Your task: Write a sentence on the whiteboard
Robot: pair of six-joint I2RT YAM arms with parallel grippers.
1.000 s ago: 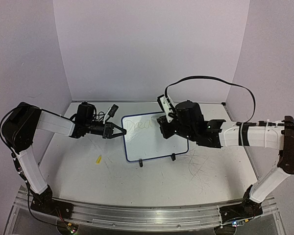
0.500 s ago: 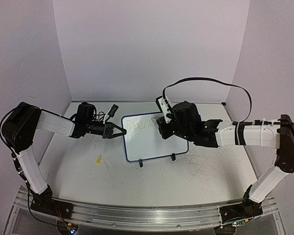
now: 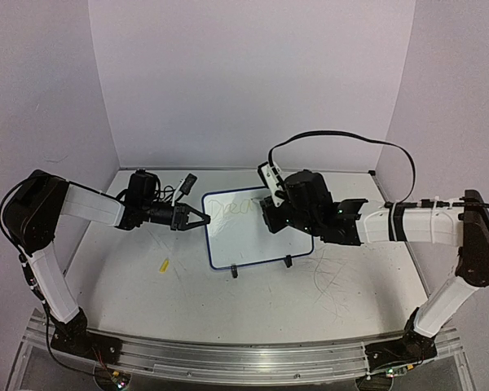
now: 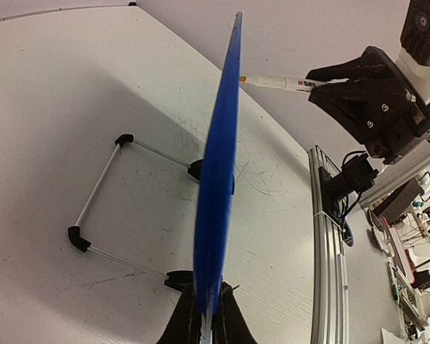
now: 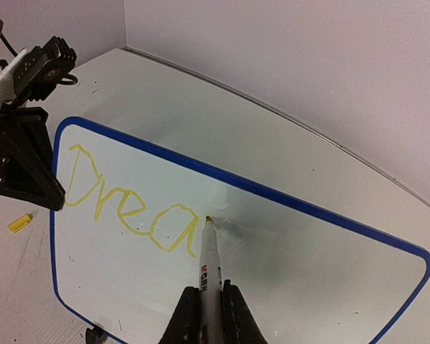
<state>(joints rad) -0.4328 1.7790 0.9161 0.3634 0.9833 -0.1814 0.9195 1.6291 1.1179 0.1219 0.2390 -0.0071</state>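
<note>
The scuffed table carries the whiteboard upright near its middle, with the left gripper pinching its left rim. The right gripper clamps a marker, tip against the board just after the sentence — only a yellow "Drea".

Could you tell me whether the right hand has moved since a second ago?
Yes: the right hand with its marker has edged slightly left across the whiteboard, which stayed put.

Pale lilac walls, scuffed white tabletop, metal rail, possibly clutter beyond
</note>
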